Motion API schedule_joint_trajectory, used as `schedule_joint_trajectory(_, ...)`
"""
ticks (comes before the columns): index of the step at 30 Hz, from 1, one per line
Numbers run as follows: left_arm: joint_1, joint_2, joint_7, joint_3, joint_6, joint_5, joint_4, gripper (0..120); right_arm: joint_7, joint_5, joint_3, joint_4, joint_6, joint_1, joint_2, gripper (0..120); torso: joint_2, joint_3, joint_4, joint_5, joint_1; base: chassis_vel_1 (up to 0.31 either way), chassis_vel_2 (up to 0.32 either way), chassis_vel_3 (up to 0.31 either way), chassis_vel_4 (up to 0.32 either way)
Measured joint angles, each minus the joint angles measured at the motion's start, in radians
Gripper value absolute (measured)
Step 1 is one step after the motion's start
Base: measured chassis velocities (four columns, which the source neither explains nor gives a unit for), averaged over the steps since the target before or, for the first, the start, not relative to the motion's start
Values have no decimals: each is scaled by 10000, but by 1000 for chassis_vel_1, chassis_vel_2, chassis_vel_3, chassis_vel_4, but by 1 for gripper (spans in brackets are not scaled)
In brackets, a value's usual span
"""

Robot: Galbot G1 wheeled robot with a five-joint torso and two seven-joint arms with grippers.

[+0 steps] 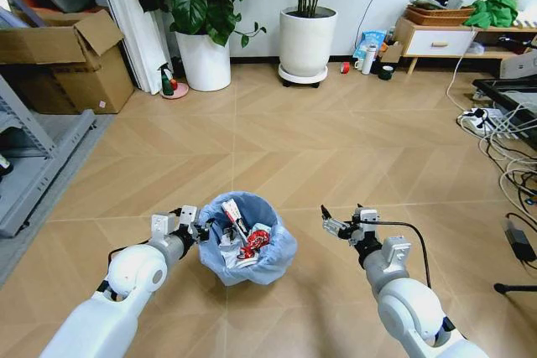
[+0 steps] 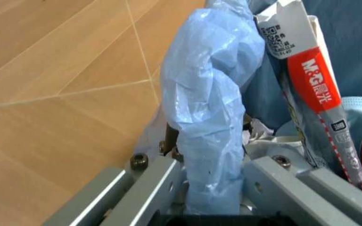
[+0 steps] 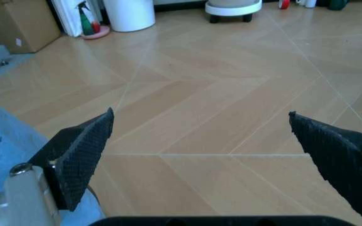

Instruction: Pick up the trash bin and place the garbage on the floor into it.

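On the tan chevron wood-look floor (image 1: 277,148) just ahead of me, my left gripper (image 1: 195,225) has its jaws clamped on the near-left rim of the one small round bin lined with crinkly light-blue plastic (image 1: 246,239), steadying it for carrying. Red, white and printed wrappers (image 1: 252,241) lie inside, too tangled to count. My right gripper (image 1: 336,225) hovers beside the bin, jaws spread wide, empty.

The trash bin (image 1: 248,239) sits on the floor (image 1: 277,148) right in front, garbage (image 1: 246,237) piled inside it. The left gripper (image 1: 198,226) is at its left rim, jaws pinching the bag; the right gripper (image 1: 336,224) hangs to its right, apart. Behind, two plant pots (image 1: 307,42) stand by the wall.
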Motion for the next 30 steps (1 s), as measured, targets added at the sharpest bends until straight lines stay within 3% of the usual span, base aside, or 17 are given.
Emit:
schedule_joint_trajectory(7,53,-5,-304,-109,-2,-147,-20,0,4,13,113,-33,45,-29,17,100,0,-1,-1,2,-1,81,-29,-61,26)
schedule_joint_trajectory(12,218,-137,-1544,-544,31,-512,83,0,20,9,242,-111,88,-24,23,100,0,1,-2,4,1,-47,3,43,-1)
schedule_joint_trajectory(14,361,-331,-2437,-1001,78,-828,332,0,29,8,276,-131,93,-18,30,100,0,2,-1,3,2,0,0,0,0)
schedule_joint_trajectory(16,633,-465,-2704,-1431,133,-925,408,0,32,8,287,-146,93,-27,16,100,0,2,-2,3,2,0,0,0,0)
schedule_joint_trajectory(30,1659,-1055,-3328,-2345,420,-1024,238,0,58,39,497,-145,70,-154,-90,100,0,1,-2,3,1,0,0,0,0)
